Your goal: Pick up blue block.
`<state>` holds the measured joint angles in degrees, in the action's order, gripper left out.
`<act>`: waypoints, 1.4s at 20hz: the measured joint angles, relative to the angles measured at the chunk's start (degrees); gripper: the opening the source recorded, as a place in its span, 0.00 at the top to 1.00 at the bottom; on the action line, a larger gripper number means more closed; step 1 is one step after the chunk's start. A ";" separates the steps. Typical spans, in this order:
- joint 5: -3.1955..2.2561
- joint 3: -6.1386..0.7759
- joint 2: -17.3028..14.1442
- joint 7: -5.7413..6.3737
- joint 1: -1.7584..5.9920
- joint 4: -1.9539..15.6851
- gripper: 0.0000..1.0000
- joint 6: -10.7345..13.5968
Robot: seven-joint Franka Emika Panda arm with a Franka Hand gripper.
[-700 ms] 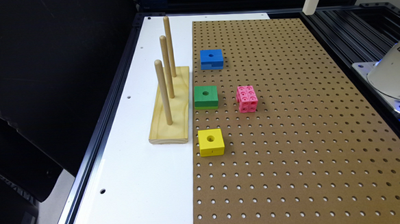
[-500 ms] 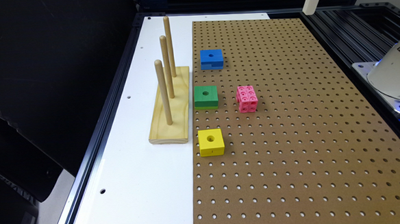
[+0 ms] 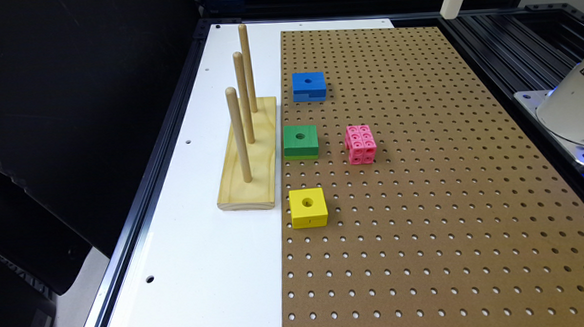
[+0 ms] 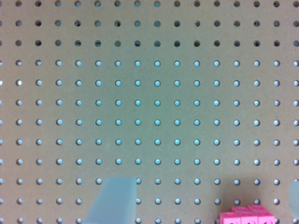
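So the pincer [image 4: 205, 205] is hanging high over the pegboard [image 3: 424, 201], nowhere near grabbing anything yet. In the wrist view you can see one pale finger [image 4: 114, 200] at one side and a sliver of the other at the frame's edge, with a wide gap between them, so the fingers are spread apart with nothing in them. Makes sense, you'd want them wide before dropping onto a chunky block.

The blue block [image 3: 309, 86] sits flat on the pegboard with its hole facing up and the notch along its lower edge, well away from the pincer. What's closest under the pincer right now is the pink cube [image 4: 247, 215], poking into the gap between the fingers. That's not the target.

From the exterior view, blue is the end one in a row with the green block [image 3: 301, 141] and the yellow block [image 3: 308, 207], all lined up beside the wooden peg stand [image 3: 249, 150]. There's open board around blue, so my guess is the pincer needs to travel across, centre over it, then descend.
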<state>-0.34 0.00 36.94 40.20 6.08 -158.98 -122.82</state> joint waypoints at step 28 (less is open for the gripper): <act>-0.02 0.00 -10.87 -6.14 6.30 7.49 0.00 -5.13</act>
<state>-0.37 0.00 26.07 34.06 12.39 -151.50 -127.94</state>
